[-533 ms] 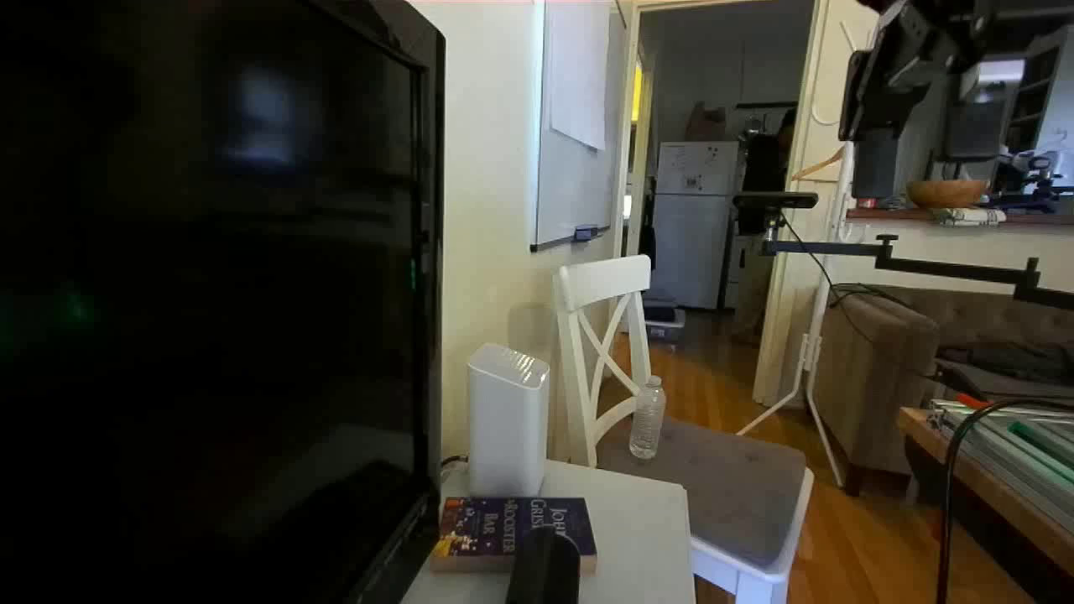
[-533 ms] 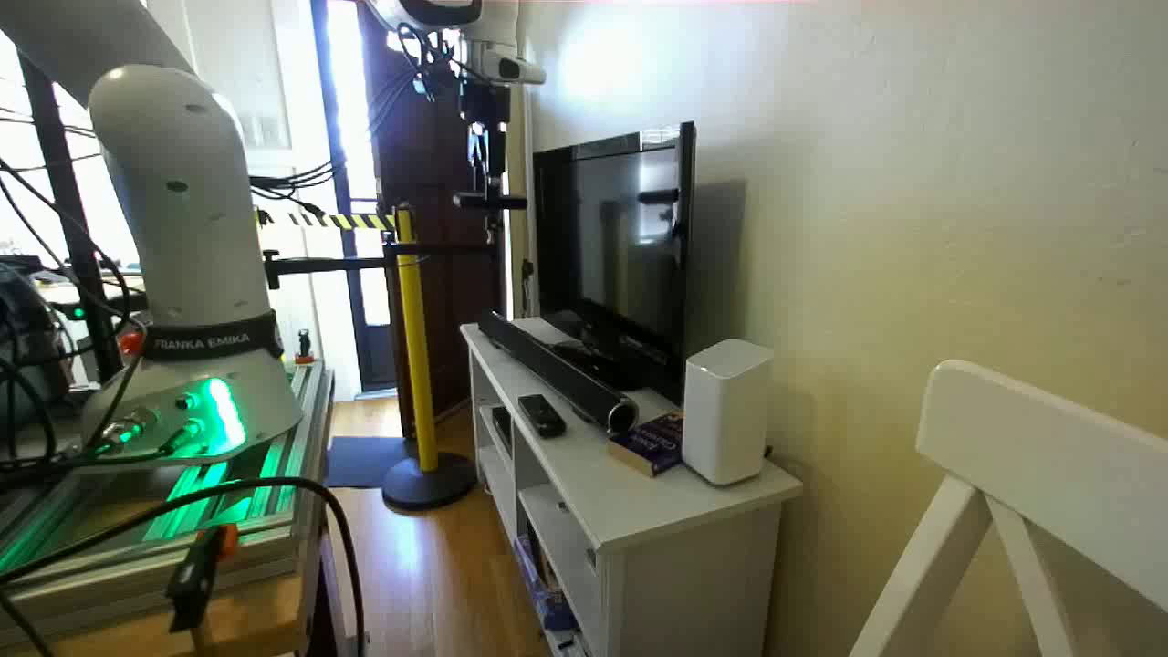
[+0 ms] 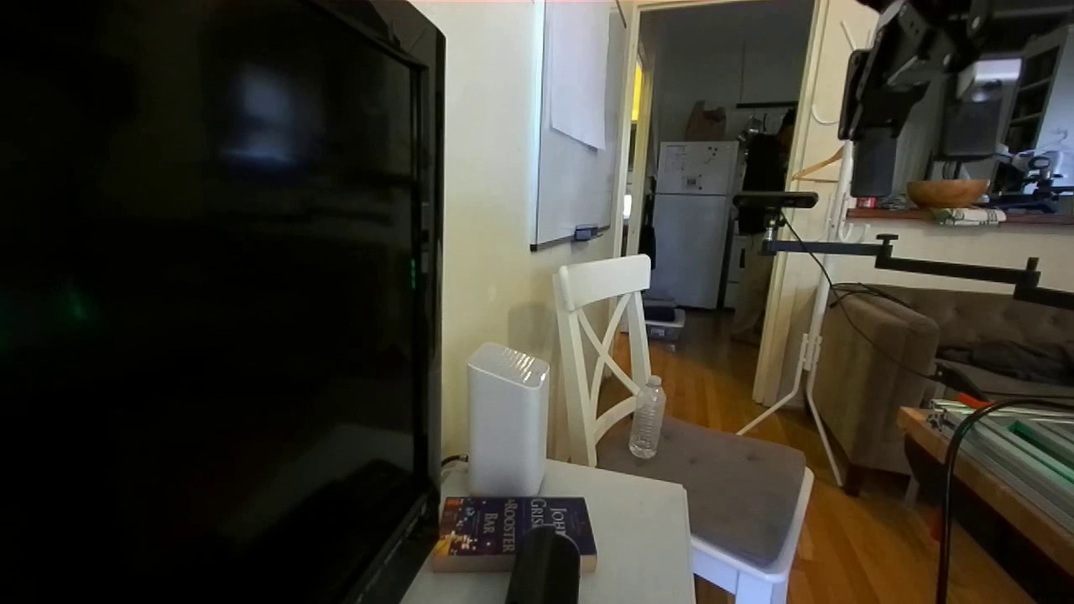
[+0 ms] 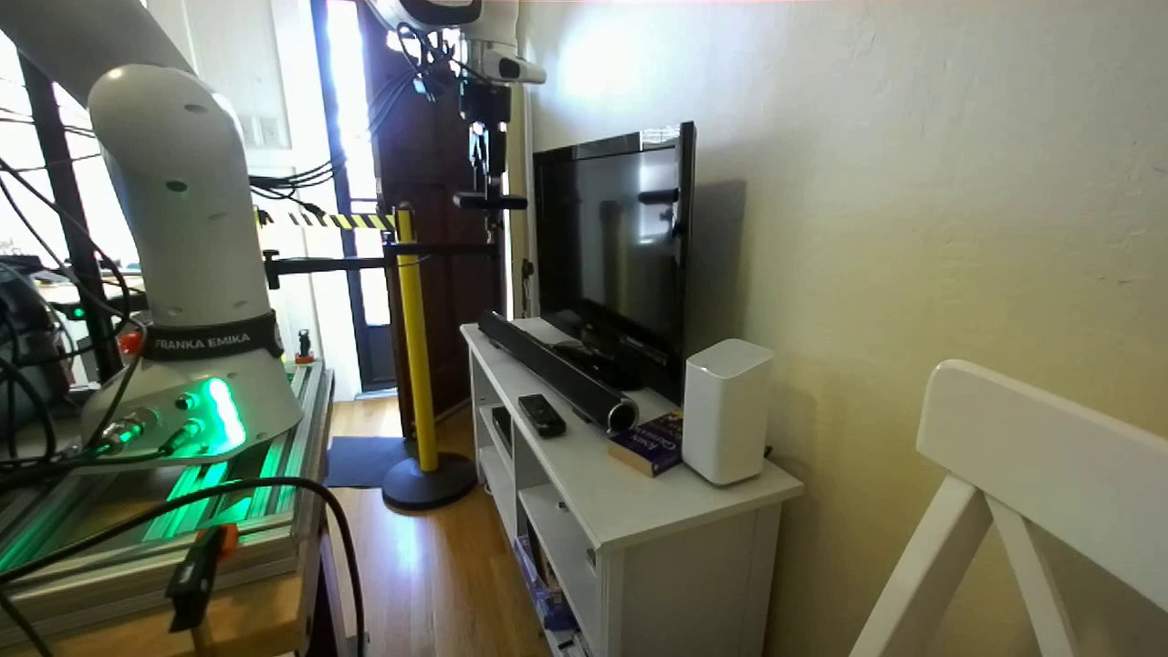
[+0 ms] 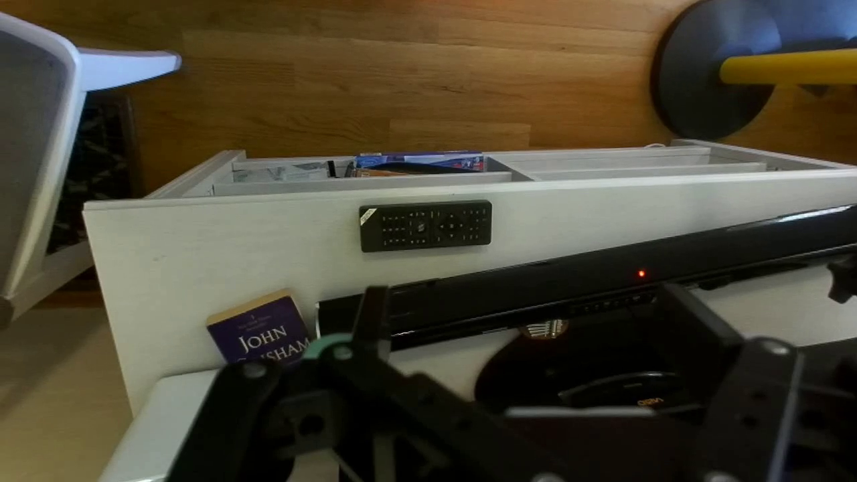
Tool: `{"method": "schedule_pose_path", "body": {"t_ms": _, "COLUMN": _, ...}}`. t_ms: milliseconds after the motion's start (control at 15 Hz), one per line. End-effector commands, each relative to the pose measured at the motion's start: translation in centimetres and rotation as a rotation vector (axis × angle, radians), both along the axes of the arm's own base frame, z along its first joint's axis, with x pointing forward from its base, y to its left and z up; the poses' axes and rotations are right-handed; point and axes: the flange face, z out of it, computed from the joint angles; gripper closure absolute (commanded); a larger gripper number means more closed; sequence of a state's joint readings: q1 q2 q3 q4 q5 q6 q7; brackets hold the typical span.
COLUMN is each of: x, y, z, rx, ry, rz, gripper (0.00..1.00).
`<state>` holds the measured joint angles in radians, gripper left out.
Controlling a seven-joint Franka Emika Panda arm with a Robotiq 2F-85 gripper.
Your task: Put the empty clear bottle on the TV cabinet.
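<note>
Almost nothing has shifted since the preceding picture: the clear bottle still stands on the grey seat of the white chair, while the claw hangs well above the level of the TV cabinet, jaws spread wide with nothing between them. The transfer therefore appears yet to begin. The clear bottle lies outside the wrist view, where the claw's linkage covers part of the John Grisham paperback. In an exterior view the television screens much of the TV cabinet, and the claw is cut off above; whether the clear bottle is empty is hard to confirm.
</note>
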<state>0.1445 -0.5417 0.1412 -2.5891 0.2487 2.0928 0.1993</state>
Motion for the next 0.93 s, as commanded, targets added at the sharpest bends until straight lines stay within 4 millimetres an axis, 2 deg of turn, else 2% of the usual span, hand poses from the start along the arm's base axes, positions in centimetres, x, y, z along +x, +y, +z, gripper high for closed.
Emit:
{"method": "schedule_pose_path", "body": {"t_ms": 0, "x": 0.9, "y": -4.1, "z": 0.7, "rx": 0.017, "ry": -0.047, "rz": -0.168, "gripper": 0.0}}
{"method": "schedule_pose_path", "body": {"t_ms": 67, "x": 1.0, "y": -5.8, "z": 0.7, "rx": 0.022, "ry": -0.053, "rz": -0.215, "gripper": 0.0}}
{"method": "schedule_pose_path", "body": {"t_ms": 333, "x": 0.5, "y": -15.9, "z": 0.0, "rx": 0.045, "ry": -0.057, "rz": -0.432, "gripper": 0.0}}
{"method": "schedule_pose_path", "body": {"t_ms": 667, "x": -0.4, "y": -30.3, "z": -2.8, "rx": 0.06, "ry": -0.115, "rz": -0.755, "gripper": 0.0}}
{"method": "schedule_pose_path", "body": {"t_ms": 867, "x": -0.3, "y": -36.5, "z": -4.9, "rx": -0.016, "ry": -0.208, "rz": -0.91, "gripper": 0.0}}
